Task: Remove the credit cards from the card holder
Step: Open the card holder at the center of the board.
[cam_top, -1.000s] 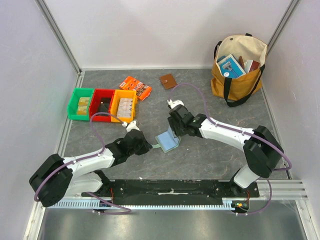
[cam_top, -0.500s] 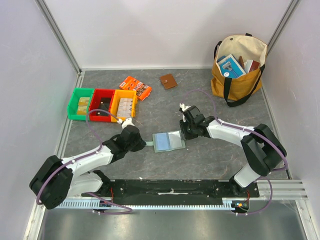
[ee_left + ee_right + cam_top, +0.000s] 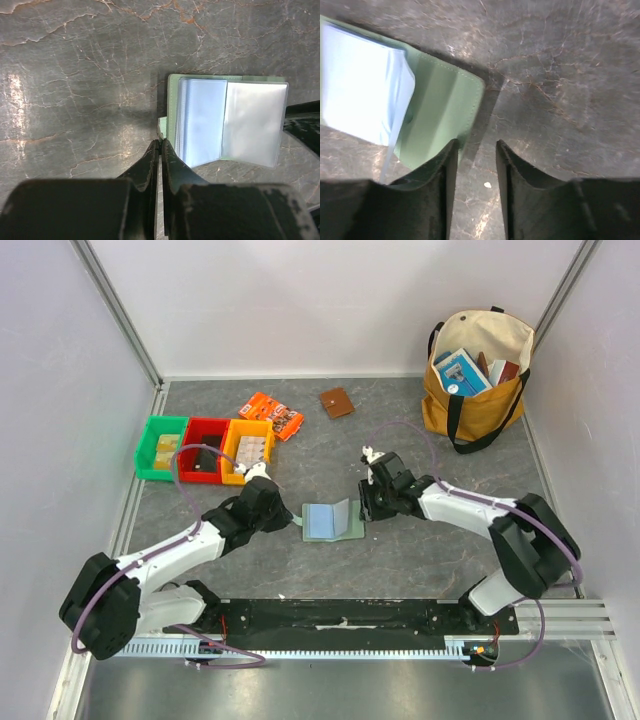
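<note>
The card holder [image 3: 328,522] lay open on the grey table [image 3: 430,555], between the two arms, with its clear sleeves [image 3: 230,120] facing up. I noted the left gripper [image 3: 161,144] with jaws all but together, its tips at the holder's side tab [image 3: 160,129]; whether it pinched the tab I could not tell. The right gripper [image 3: 477,146] stood with jaws apart. One finger [image 3: 447,155] was against the holder's edge, with bare table between the jaws.

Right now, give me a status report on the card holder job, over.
Left jaws shut on card holder tab. Right jaws open at its opposite edge. Holder lies open, no cards out.
</note>
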Tool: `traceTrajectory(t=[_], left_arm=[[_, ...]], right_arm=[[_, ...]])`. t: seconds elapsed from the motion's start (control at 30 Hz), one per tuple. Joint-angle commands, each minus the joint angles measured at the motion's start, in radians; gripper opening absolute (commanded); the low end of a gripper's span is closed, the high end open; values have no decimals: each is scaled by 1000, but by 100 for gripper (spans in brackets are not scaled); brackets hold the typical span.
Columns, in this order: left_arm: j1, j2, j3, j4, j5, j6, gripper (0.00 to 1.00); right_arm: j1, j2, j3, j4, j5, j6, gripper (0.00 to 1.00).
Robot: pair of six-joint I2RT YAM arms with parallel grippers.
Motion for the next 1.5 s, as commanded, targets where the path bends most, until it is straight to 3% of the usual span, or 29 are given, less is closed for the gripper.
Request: traceTrajectory(t=[0.0,0.1,0.3,0.57,0.77,0.9,1.03,1.27,1.47], left_arm=[[5,-18,33,-15,28,37,5],[4,-11,27,-13,30,31,3],[2,-28,21,-8,34,25,2],[4,-42,12,-7,36,17,2],[4,-74,22,-18,40,19,2],[4,-105,79,-51,53,49,2],[4,-103,145,-70,98,79,2],[-9,-56,222,-62,211,80,2],[-10,-57,187,-70,179,57,2]], right_arm=[[15,-139,85,-26,19,3,48],[70,-169,144,-37,21,6,54],[193,-120,237,12,-23,23,54],[240,64,306,86,-107,63,45],[242,147,345,16,4,40,41],[234,138,303,-21,134,35,41],[205,124,227,-17,167,49,41],[147,98,78,103,102,57,33],[116,72,23,169,35,67,33]])
